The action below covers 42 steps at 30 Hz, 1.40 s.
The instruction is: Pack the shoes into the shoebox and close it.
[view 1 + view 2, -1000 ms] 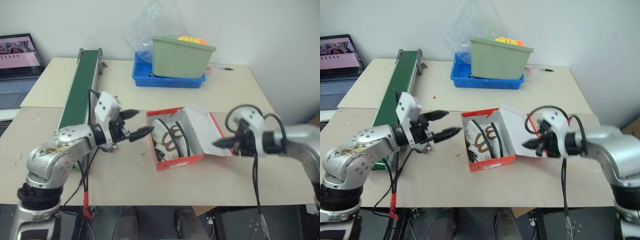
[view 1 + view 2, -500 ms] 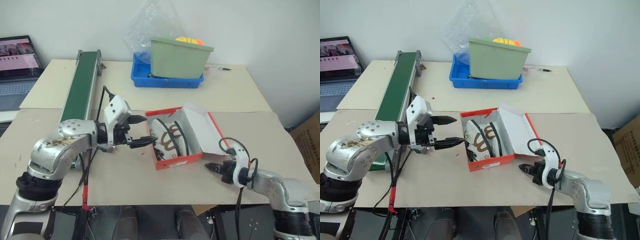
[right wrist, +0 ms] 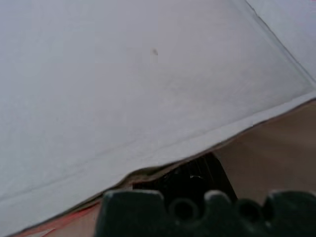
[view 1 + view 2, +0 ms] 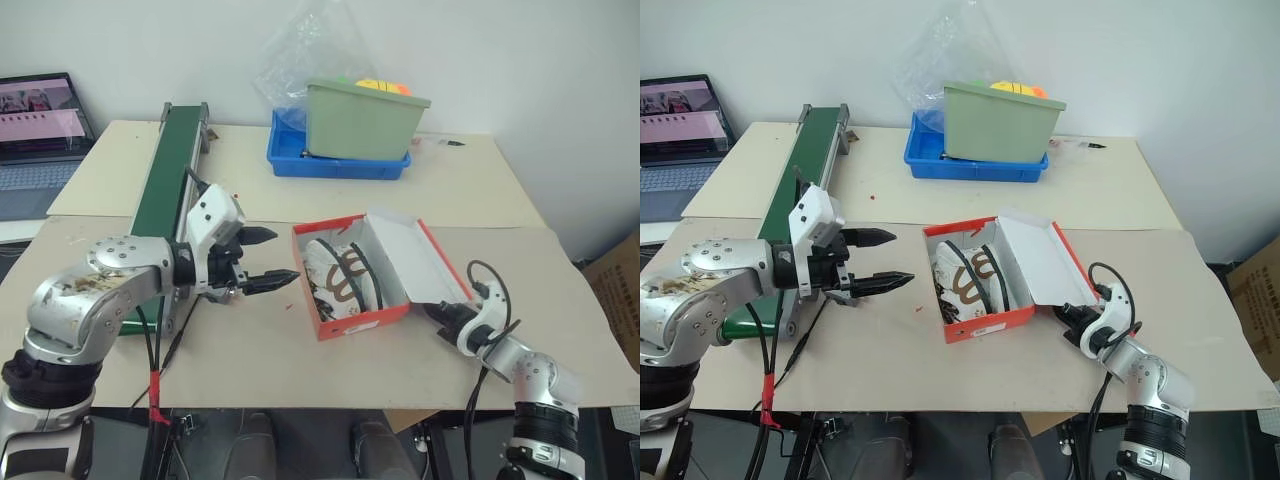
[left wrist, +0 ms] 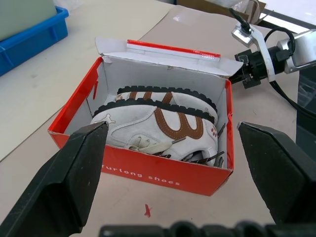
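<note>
Shoes (image 5: 158, 118) already in shoebox (image 4: 352, 322) near table's front edge. Right gripper (image 4: 1068, 317), fingers closed, tucked under lid (image 4: 415, 260) to lift it. Left gripper (image 4: 268, 258) fingers wide open, empty, beside box.

The red-orange shoebox (image 4: 352, 318) sits open near the middle of the desk (image 4: 300, 360), toward its front edge, its white-lined lid (image 4: 412, 258) tilted back to the right. Both white shoes (image 5: 163, 121) with brown trim lie inside on their sides, dark soles up, laces spilling.
</note>
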Each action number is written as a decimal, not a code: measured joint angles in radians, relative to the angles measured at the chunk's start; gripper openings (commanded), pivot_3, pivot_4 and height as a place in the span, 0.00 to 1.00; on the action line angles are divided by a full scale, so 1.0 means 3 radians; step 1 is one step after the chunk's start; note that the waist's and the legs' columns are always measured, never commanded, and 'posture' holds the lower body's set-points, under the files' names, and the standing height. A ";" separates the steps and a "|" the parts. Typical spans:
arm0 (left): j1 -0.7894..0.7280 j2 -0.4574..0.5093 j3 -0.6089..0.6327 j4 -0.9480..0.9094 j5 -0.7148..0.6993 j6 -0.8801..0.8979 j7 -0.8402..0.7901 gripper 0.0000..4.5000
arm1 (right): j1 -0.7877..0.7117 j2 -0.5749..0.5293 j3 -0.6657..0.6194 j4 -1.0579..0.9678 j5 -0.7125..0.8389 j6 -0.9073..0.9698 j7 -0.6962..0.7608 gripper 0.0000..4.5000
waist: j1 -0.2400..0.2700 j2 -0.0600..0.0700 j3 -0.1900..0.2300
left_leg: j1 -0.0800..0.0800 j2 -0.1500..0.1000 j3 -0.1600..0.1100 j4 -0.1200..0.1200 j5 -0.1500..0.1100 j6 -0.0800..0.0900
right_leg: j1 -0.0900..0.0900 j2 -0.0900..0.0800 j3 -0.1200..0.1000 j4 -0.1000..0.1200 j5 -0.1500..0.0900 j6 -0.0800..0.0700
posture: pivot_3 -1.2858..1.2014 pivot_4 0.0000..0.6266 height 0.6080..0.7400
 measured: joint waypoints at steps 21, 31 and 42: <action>-0.0127 -0.0115 -0.0136 0.0167 0.0140 -0.0095 -0.0079 1.00 | -0.0378 -0.0304 0.0483 -0.1456 0.1690 0.0723 -0.0151 0.01 | -0.0019 0.0006 0.0003 | -0.0006 0.0001 -0.0001 -0.0005 -0.0002 0.0006 | -0.0008 0.0002 -0.0001 0.0004 -0.0003 -0.0015 | 0.52 0.24 1.00; 0.0321 -0.0126 0.0178 -0.0250 0.0010 0.0062 0.0245 1.00 | -0.0818 -0.0275 0.2001 -0.0626 0.0210 0.0122 -0.0053 0.01 | -0.0091 -0.0005 -0.0004 | 0.0002 0.0002 0.0000 -0.0001 -0.0002 0.0006 | -0.0002 0.0002 0.0000 0.0004 -0.0001 -0.0012 | 0.52 0.24 1.00; 0.0647 -0.0141 0.0516 -0.0561 -0.0113 0.0187 0.0609 1.00 | -0.1519 -0.0421 0.2851 0.0185 -0.0855 -0.0618 0.0746 0.01 | -0.0133 -0.0040 -0.0054 | 0.0070 0.0006 0.0006 -0.0002 -0.0019 -0.0022 | 0.0025 -0.0003 0.0006 -0.0003 -0.0006 -0.0030 | 0.52 0.24 1.00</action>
